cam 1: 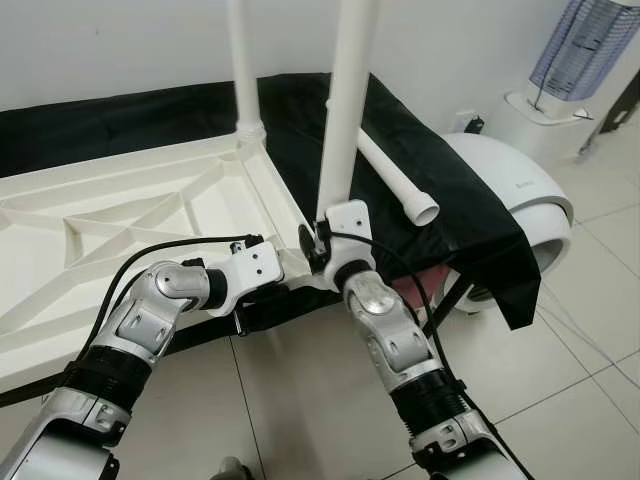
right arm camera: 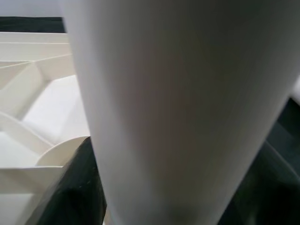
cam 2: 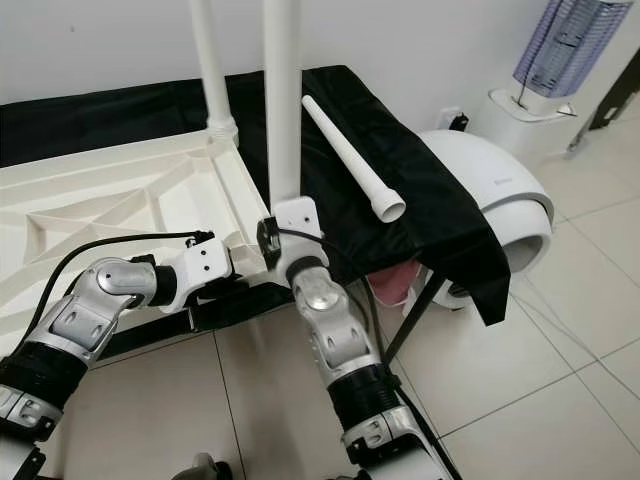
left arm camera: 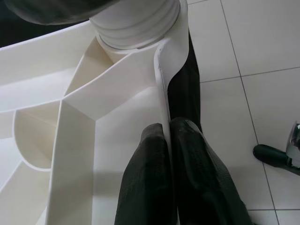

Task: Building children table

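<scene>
Left gripper (left arm camera: 166,140) jaws pinch the tabletop (cam 1: 120,215) rim; right gripper (cam 1: 322,240) jaws clamp an upright leg (cam 1: 345,110), probably next twisting it into its corner socket.

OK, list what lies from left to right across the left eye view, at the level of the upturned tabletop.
Upturned white tabletop → far upright leg → near upright leg in the right claw → loose leg on the black cloth → white domed appliance → tower fan.
</scene>
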Controlling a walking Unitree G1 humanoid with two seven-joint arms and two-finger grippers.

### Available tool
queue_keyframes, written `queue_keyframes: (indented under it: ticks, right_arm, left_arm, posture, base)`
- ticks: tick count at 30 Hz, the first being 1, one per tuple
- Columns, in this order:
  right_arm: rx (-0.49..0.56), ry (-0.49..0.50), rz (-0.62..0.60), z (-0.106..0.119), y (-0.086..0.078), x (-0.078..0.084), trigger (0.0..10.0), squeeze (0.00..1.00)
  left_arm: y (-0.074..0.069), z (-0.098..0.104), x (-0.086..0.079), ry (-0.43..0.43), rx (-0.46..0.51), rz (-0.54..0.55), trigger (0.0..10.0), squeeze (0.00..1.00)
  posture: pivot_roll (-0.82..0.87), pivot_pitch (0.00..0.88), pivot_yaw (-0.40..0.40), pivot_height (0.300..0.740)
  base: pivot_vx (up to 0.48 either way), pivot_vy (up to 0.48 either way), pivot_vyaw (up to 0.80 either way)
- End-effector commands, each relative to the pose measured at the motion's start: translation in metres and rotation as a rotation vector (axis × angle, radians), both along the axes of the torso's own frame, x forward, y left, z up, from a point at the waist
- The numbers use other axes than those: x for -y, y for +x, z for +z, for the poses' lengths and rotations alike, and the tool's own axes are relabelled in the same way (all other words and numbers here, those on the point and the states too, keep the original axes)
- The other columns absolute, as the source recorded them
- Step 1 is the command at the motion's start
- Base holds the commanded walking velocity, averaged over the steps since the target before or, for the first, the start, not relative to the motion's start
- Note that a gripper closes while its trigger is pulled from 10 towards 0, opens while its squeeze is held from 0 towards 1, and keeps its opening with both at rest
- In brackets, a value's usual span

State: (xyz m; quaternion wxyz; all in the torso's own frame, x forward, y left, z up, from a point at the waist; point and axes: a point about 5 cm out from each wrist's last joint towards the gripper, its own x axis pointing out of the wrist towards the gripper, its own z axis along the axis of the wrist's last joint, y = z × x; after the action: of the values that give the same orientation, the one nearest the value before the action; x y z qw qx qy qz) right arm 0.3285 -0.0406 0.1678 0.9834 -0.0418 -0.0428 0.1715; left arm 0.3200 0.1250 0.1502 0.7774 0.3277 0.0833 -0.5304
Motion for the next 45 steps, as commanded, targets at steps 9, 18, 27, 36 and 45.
queue_keyframes:
  ticks: [9, 18, 27, 36, 45]
  right_arm:
    - [0.052, -0.067, 0.49, 0.015, -0.026, 0.008, 10.0, 0.0]
    - [-0.008, -0.177, 0.708, 0.013, -0.032, 0.031, 10.0, 0.0]
    - [-0.035, -0.171, 0.764, 0.011, -0.03, 0.029, 9.6, 0.0]
    - [-0.076, -0.18, 0.665, 0.0, -0.024, 0.026, 0.0, 0.0]
    - [-0.112, -0.159, 0.189, -0.006, 0.005, 0.036, 0.0, 0.0]
  left_arm:
    - [-0.026, 0.012, 0.014, -0.066, 0.041, -0.225, 0.0, 0.0]
    - [-0.051, 0.016, -0.001, -0.034, 0.024, -0.304, 0.0, 0.0]
    - [-0.056, 0.018, 0.0, -0.05, 0.023, -0.296, 0.0, 0.0]
    - [-0.053, 0.02, 0.009, -0.086, 0.038, -0.283, 0.0, 0.0]
    - [-0.036, 0.032, 0.027, -0.154, 0.078, -0.27, 0.0, 0.0]
  posture:
    - [0.03, 0.09, -0.05, 0.74]
    - [0.04, 0.08, -0.058, 0.74]
    - [0.06, 0.074, -0.067, 0.74]
    - [0.05, 0.069, -0.065, 0.74]
    - [0.05, 0.078, -0.062, 0.74]
  base:
    - [0.0, 0.0, 0.0]
    - [0.0, 0.0, 0.0]
    - [0.0, 0.0, 0.0]
    - [0.0, 0.0, 0.0]
    - [0.0, 0.0, 0.0]
